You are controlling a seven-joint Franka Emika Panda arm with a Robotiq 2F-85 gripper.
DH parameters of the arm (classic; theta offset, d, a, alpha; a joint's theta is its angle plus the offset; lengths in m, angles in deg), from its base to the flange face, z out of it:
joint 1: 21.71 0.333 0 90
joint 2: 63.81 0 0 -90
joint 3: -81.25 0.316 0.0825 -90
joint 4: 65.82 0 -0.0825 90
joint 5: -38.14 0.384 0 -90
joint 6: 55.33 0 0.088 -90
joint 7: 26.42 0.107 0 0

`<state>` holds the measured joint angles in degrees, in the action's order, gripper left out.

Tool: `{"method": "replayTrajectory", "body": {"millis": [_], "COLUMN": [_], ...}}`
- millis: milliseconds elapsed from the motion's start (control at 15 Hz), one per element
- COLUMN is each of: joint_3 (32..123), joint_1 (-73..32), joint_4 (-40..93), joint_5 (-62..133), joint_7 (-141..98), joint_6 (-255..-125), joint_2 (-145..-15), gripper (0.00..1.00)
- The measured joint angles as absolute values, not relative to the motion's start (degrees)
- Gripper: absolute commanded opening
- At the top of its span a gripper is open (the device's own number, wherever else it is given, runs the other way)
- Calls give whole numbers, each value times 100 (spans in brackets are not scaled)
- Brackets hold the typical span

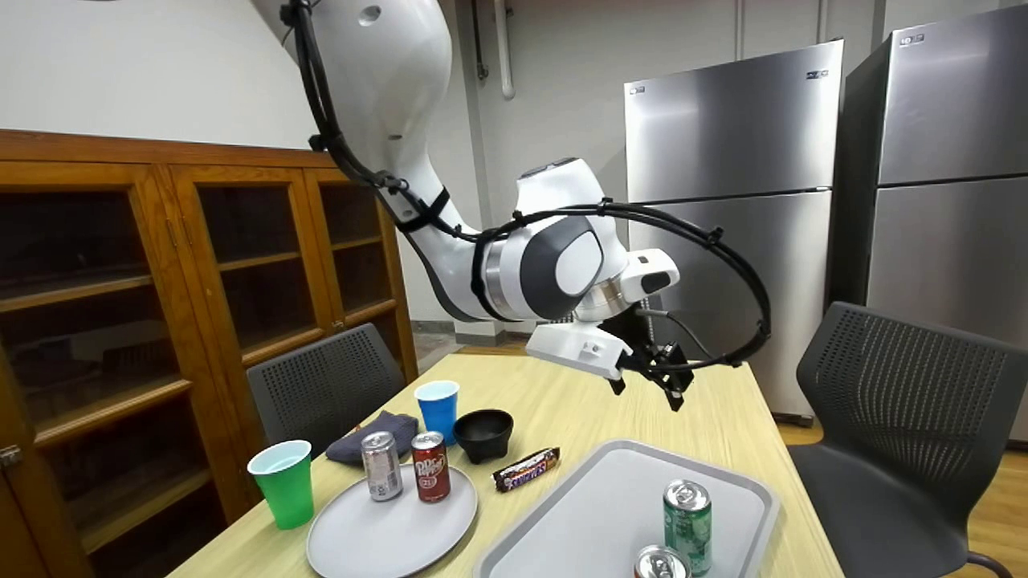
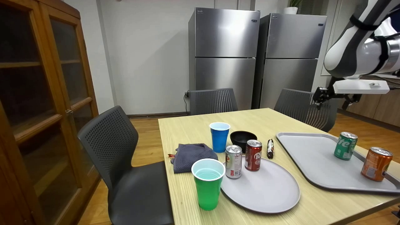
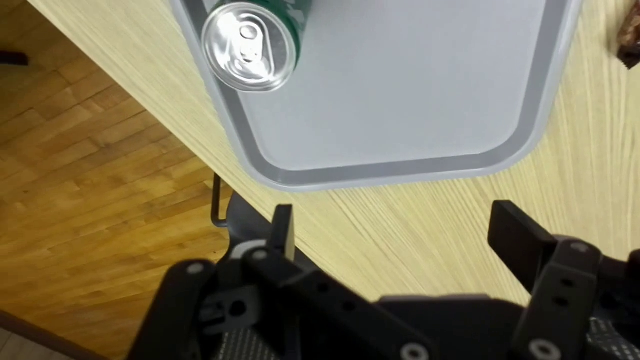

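Note:
My gripper (image 1: 646, 393) is open and empty, held above the wooden table beyond the grey tray's end. In the wrist view its two black fingers (image 3: 392, 212) stand wide apart with bare tabletop between them. The grey tray (image 1: 610, 490) is nearest to it and also shows in the wrist view (image 3: 400, 110). A green can (image 2: 345, 146) stands upright on the tray, near its edge; its silver top shows in the wrist view (image 3: 250, 47). An orange can (image 2: 376, 164) stands beside it, cut off in an exterior view (image 1: 662, 563). A Snickers bar (image 1: 526, 470) lies beside the tray.
A round grey plate (image 2: 265, 190) holds a silver can (image 2: 233, 162) and a Dr Pepper can (image 2: 253, 155). Around it are a green cup (image 2: 208, 184), blue cup (image 2: 219, 137), black bowl (image 1: 483, 433) and dark cloth (image 2: 192, 157). Chairs (image 1: 907, 417) stand at the table's sides.

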<state>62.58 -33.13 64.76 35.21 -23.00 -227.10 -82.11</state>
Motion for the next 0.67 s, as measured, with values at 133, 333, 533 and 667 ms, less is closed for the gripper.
{"method": "replayTrajectory", "body": {"millis": [133,333,533,667], "joint_3": [6120,5960,5872,5862], "joint_1": [-3312,-3309,-3309,-3309], "joint_4": [6475,6474,6473,6470], "joint_5": [3521,3521,3529,3596], "joint_7": [-2258,-2181,-2050,-1961], "joint_6": [-22704,-22696,-22670,-22649], "joint_2": [-8308,-8459,-8618,-8737], "gripper": [100,100,100,100]}}
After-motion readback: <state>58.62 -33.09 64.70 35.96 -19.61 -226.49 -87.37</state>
